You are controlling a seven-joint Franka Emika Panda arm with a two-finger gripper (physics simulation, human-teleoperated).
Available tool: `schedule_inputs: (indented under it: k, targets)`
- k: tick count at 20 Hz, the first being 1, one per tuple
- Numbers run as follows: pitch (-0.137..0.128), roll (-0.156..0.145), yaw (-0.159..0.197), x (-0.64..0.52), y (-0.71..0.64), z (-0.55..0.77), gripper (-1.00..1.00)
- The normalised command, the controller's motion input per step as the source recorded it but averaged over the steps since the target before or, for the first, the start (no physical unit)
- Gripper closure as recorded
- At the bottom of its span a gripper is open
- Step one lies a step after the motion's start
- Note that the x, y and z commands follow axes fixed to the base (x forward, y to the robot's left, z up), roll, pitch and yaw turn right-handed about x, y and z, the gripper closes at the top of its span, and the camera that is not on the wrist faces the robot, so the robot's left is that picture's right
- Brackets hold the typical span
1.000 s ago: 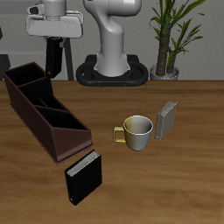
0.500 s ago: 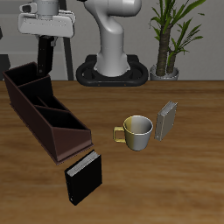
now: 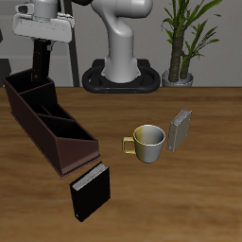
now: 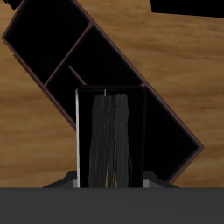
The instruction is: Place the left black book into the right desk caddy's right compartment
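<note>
My gripper (image 3: 41,44) is shut on the left black book (image 3: 40,62), which hangs upright from the fingers. The book is in the air just above and behind the back end of the right desk caddy (image 3: 59,140), a long dark brown box with inner dividers. The right compartment (image 3: 26,93) is the larger end cell at the back, just under the book. In the wrist view the book (image 4: 109,136) stands edge-on in front of the camera, over that wide dark cell (image 4: 166,131). The book touches nothing but the fingers.
Another black book with a pale page edge (image 3: 90,192) stands near the table's front edge, beyond the caddy's near end. A yellowish mug (image 3: 148,142) and a grey book (image 3: 180,130) stand mid-table. The robot base (image 3: 118,76) and a potted plant (image 3: 180,43) are at the back.
My gripper has carried the black book sideways, away from the robot base, until it hangs over the caddy's back end cell. Nothing else has moved.
</note>
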Motion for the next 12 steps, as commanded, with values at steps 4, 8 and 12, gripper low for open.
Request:
schedule_inputs:
  k: [4, 8, 12]
  targets:
    - [-0.024, -0.034, -0.003, -0.16, -0.14, 0.04, 1.00]
    - [-0.017, -0.036, -0.009, -0.18, -0.18, 0.02, 1.00]
    - [-0.037, -0.063, 0.003, -0.19, -0.32, 0.07, 1.00]
